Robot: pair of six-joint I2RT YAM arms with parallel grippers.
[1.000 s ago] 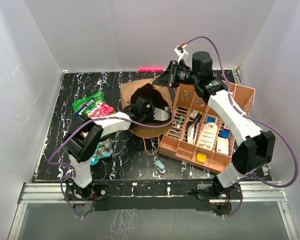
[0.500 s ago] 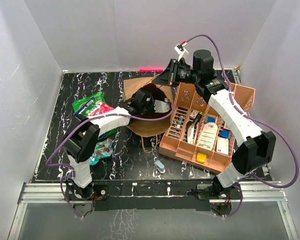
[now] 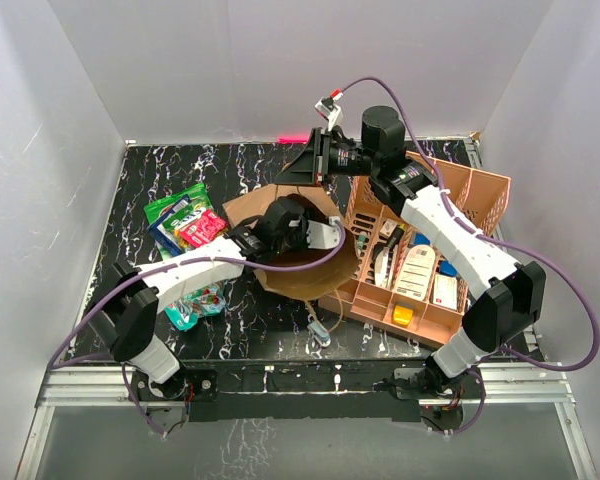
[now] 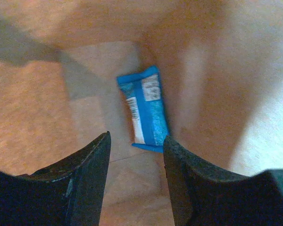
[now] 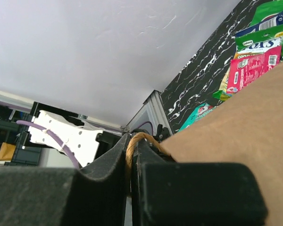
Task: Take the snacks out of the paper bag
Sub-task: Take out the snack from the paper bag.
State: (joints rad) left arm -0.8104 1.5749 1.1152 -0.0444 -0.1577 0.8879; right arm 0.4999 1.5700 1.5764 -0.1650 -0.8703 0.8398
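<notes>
One teal packet [image 3: 195, 300] lies on the desk [image 3: 130, 180] at the near-left of the paper bag [image 3: 280, 278]. Just beyond it, left of the bag, a heap of snacks [image 3: 185, 222] is already out: green, blue-green and pink-red.

Inside the bag, the left fingers [image 4: 89, 174] hang spread and empty above its floor. A blue packet [image 4: 145, 110] lies flat just ahead of their gap, apart from both tips. At the bag's far side the right fingers [image 5: 118, 160] are clenched on the twisted handle [image 5: 140, 139], holding the mouth up and wide.

The step in hand looks like fetching that blue packet. The next move calls for lowering the left fingers to straddle its narrow width, pinching, then lifting clear of the bag's wall toward the heap on its left.

Little print can be read. The blue packet shows a white panel with a barcode-like strip, too blurred to make out. Lettering on the heap's packs is too small, so no brand can be read with confidence.
</notes>
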